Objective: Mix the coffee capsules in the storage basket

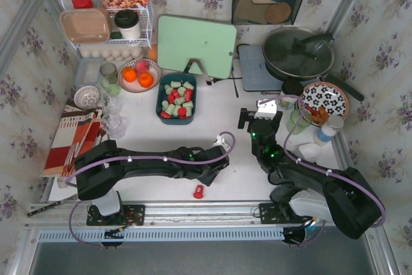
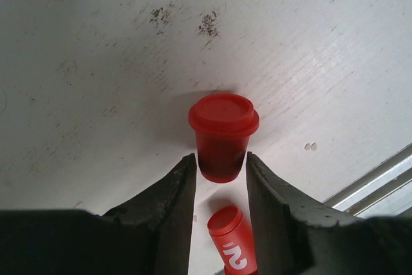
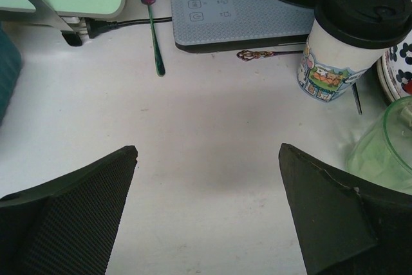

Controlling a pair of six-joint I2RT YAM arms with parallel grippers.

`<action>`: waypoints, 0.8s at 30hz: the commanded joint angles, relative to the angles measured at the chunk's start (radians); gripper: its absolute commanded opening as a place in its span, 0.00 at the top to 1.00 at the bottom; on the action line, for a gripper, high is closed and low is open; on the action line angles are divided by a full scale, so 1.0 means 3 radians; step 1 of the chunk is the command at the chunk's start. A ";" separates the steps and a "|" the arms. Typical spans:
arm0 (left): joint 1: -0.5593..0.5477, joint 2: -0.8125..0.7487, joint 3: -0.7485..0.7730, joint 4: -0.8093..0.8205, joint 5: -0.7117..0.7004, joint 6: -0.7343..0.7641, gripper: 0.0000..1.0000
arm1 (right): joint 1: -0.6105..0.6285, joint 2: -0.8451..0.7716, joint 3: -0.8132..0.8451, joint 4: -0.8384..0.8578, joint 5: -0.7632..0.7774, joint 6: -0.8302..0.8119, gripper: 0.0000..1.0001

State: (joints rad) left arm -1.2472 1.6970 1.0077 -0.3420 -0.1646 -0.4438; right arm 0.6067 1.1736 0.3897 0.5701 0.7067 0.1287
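Note:
The dark teal storage basket point(image 1: 160, 99) stands at the table's middle back and holds several red and pale green coffee capsules point(image 1: 177, 98). My left gripper point(image 1: 205, 173) points down near the front edge. In the left wrist view it point(image 2: 220, 159) is shut on the lower part of a red capsule point(image 2: 223, 134), held above the table. A second red capsule point(image 2: 233, 247) lies on its side on the table under the jaws; it also shows in the top view point(image 1: 199, 191). My right gripper point(image 1: 257, 115) point(image 3: 207, 149) is open and empty over bare table, right of the basket.
A bowl of oranges point(image 1: 139, 74) sits left of the basket and a green cutting board point(image 1: 196, 44) behind it. A fork point(image 3: 153, 24), an induction plate point(image 3: 238, 4), a lidded paper cup point(image 3: 351, 37) and a green glass point(image 3: 386, 152) lie ahead of the right gripper. The front rail point(image 2: 380, 181) is close to the left gripper.

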 commanded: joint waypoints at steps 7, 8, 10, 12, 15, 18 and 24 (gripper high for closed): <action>0.0003 0.0104 0.0065 0.0182 -0.0038 0.0014 0.58 | 0.0001 -0.0005 0.0034 0.0115 0.0036 0.0021 0.00; 0.0001 0.0121 0.0071 0.0191 -0.0039 0.0016 0.59 | 0.0001 -0.0005 0.0032 0.0114 0.0033 0.0021 0.00; 0.0001 0.0144 0.0080 0.0206 -0.0042 0.0015 0.59 | 0.0004 -0.0009 0.0032 0.0114 0.0037 0.0021 0.00; 0.0003 0.0154 0.0073 0.0239 -0.0035 0.0011 0.64 | 0.0002 -0.0015 0.0034 0.0113 0.0042 0.0021 0.00; 0.0003 0.0099 0.0046 0.0278 -0.0070 0.0020 0.76 | 0.0002 -0.0020 0.0033 0.0112 0.0043 0.0021 0.00; 0.0005 -0.0070 0.0017 0.0251 -0.0175 0.0047 0.79 | 0.0004 -0.0021 0.0033 0.0105 0.0044 0.0021 0.00; 0.0101 -0.0684 0.0032 0.0080 -0.0503 0.0257 0.77 | 0.0002 -0.0026 0.0032 0.0099 0.0022 0.0033 0.00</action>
State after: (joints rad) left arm -1.2411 1.5711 1.0111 -0.2943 -0.2333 -0.4191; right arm 0.6067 1.1706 0.3912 0.5701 0.7063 0.1287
